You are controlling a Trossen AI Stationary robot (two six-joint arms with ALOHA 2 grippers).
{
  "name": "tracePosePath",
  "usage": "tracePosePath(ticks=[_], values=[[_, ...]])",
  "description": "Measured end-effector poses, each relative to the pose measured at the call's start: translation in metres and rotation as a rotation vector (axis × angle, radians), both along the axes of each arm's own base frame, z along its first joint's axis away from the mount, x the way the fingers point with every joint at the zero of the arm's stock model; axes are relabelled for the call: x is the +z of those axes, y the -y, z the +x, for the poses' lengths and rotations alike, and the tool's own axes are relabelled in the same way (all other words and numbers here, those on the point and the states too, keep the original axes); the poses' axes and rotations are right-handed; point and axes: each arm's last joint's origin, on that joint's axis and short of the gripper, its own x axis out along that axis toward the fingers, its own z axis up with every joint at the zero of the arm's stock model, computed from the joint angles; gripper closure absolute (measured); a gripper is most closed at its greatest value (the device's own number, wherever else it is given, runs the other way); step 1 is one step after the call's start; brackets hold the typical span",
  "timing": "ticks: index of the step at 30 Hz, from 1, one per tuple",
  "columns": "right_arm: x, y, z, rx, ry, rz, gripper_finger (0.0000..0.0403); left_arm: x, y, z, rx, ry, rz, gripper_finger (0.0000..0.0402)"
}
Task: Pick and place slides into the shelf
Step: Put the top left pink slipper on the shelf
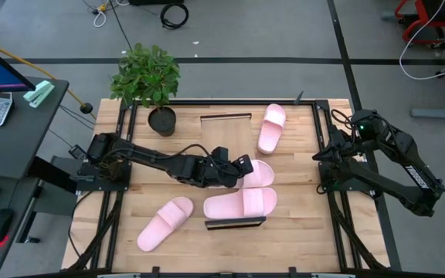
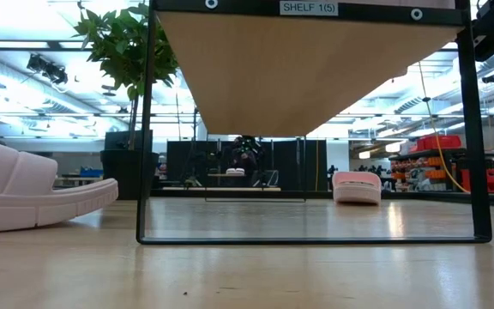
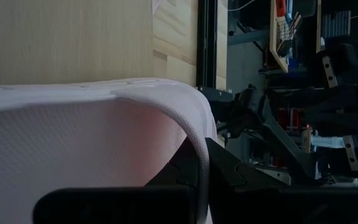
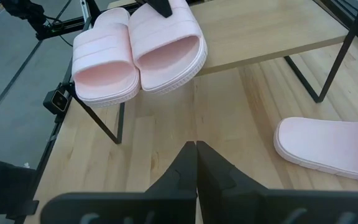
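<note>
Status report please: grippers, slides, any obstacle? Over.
Left gripper shut on held slide, atop shelf beside placed slide. Right gripper shut, empty, at right edge. Loose slides on table: right slide, left slide. Nothing blocking shelf.

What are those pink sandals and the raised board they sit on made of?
The slides look like soft matte foam: thick, rounded edges and a fine pebbled surface. The shelf looks like pale wood, faint grain showing, standing on thin black legs that are probably metal.
</note>
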Motion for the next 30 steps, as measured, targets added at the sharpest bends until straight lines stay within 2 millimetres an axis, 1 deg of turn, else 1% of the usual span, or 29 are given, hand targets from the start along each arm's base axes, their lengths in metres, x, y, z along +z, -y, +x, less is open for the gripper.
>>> tracePosePath(ticks=[9,15,18,30], values=[[0.0,0.0,0.0,0.0,0.0,0.0,0.0403,0.0001,0.0016,-0.0003,-0.007,0.001,-0.007,0.0389],[0.0,0.0,0.0,0.0,0.0,0.0,0.0403,0.0004,0.0022,-0.0004,-0.023,0.001,-0.024,0.0349],[0.0,0.0,0.0,0.0,0.0,0.0,0.0403,0.0003,0.0026,-0.0005,-0.025,0.0,-0.025,0.0339],[0.0,0.0,0.0,0.0,0.0,0.0,0.0403,0.0002,0.0025,-0.0005,-0.027,-0.003,-0.019,0.0337]])
